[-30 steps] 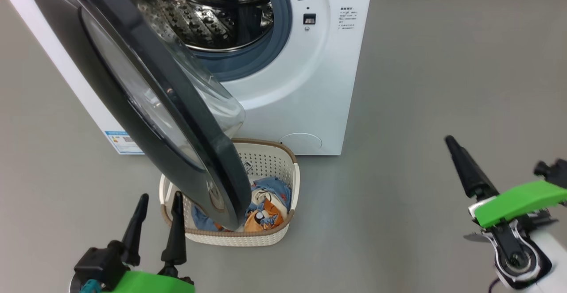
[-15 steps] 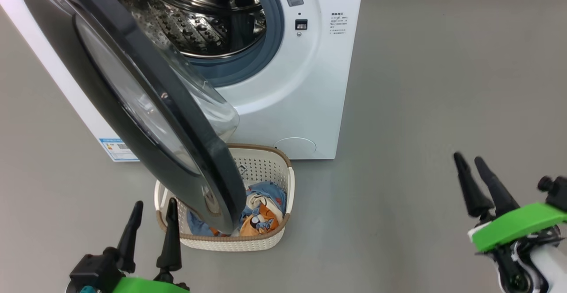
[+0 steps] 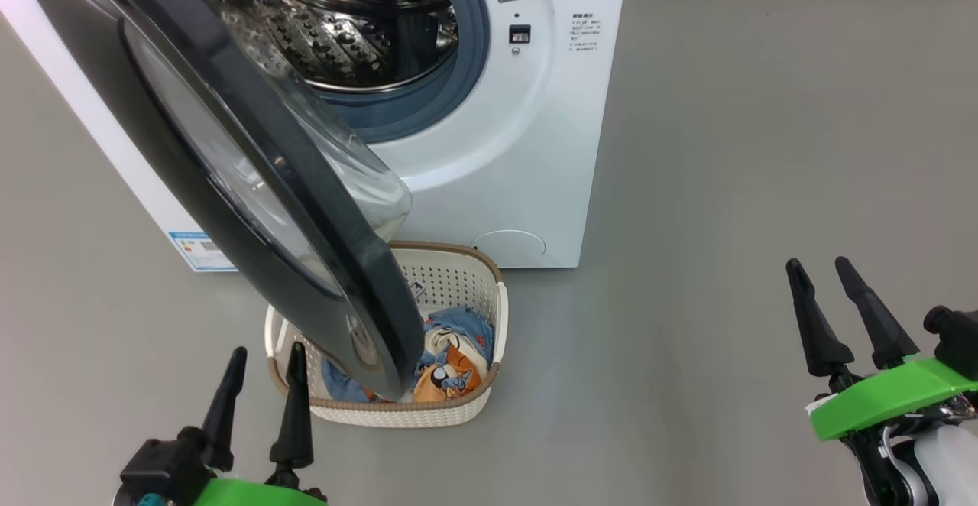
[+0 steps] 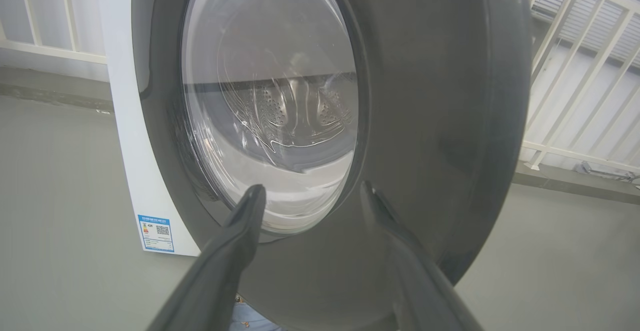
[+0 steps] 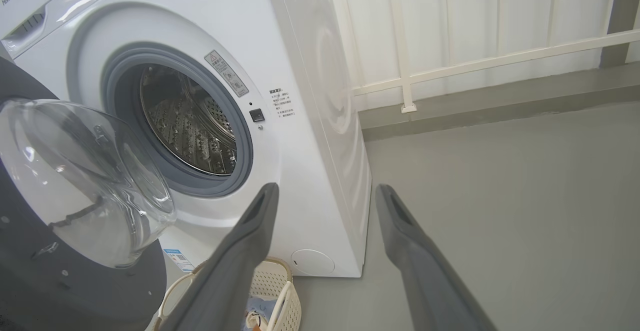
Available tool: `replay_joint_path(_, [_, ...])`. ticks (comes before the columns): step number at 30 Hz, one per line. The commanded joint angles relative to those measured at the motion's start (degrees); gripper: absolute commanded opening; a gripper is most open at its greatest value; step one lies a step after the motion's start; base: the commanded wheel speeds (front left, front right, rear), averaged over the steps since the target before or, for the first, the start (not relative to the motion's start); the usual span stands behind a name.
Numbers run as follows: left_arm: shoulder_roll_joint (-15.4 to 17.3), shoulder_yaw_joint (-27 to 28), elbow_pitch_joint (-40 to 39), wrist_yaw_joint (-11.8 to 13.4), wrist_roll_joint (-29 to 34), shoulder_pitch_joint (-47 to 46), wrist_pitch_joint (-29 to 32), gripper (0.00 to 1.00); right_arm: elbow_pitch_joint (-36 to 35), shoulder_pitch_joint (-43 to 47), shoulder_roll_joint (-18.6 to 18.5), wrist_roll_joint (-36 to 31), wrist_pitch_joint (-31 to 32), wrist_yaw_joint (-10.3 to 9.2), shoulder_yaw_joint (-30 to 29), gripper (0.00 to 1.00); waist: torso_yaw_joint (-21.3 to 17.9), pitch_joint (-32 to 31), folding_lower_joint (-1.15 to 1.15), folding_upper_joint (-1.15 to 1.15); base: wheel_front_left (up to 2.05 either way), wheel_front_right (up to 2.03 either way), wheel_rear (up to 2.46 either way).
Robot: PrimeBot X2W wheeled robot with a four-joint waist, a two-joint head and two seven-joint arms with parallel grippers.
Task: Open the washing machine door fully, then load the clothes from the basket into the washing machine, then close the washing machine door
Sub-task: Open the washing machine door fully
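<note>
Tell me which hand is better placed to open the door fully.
Probably the left hand: open, it sits just before the washing machine door, near its free edge. The right hand is open too, but far aside.

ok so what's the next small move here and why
Probably bring the left hand to the free edge of the washing machine door and swing it wider. The door stands only part open, hanging over the basket and covering some of the clothes. The left hand is open, empty and close to that edge.
</note>
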Motion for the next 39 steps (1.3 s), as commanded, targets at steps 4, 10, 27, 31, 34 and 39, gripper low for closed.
replay_joint_path(4, [0.8,1.7,-1.2,-0.3,0.4,-1.4,-0.4,1.0,-2.0,1.4,0.3,-4.3,-0.7,0.43,-1.5,1.0,0.2,0.4,0.0,0.0,0.0,0.0,0.0])
replay_joint_path(10, [0.8,1.6,-1.2,-0.3,0.3,-1.7,-0.4,1.0,-1.5,1.7,0.8,-8.6,-0.7,0.43,-2.6,1.0,0.6,0.9,0.0,0.0,0.0,0.0,0.0])
replay_joint_path(27, [0.8,1.7,-0.5,-0.3,0.2,-2.3,-0.4,1.0,-0.6,2.7,2.2,-14.3,-0.7,0.43,-4.0,1.0,1.0,1.9,0.0,0.0,0.0,0.0,0.0])
replay_joint_path(31, [0.8,2.7,-0.8,-0.3,-0.9,-3.0,-0.4,0.0,-0.8,2.7,2.3,-14.8,-0.7,0.43,-4.0,1.0,1.2,1.8,0.0,0.0,0.0,0.0,0.0])
replay_joint_path(34, [0.8,3.5,-2.7,0.1,-0.9,-3.8,-0.4,0.0,-1.0,2.9,2.3,-15.1,-0.7,0.43,-4.0,1.0,1.4,1.6,0.0,0.0,0.0,0.0,0.0])
replay_joint_path(39, [0.8,5.0,-10.3,1.9,-1.4,-4.8,-0.4,0.0,-1.3,3.0,2.4,-15.8,-0.7,0.43,-3.9,1.0,1.5,1.5,0.0,0.0,0.0,0.0,0.0])
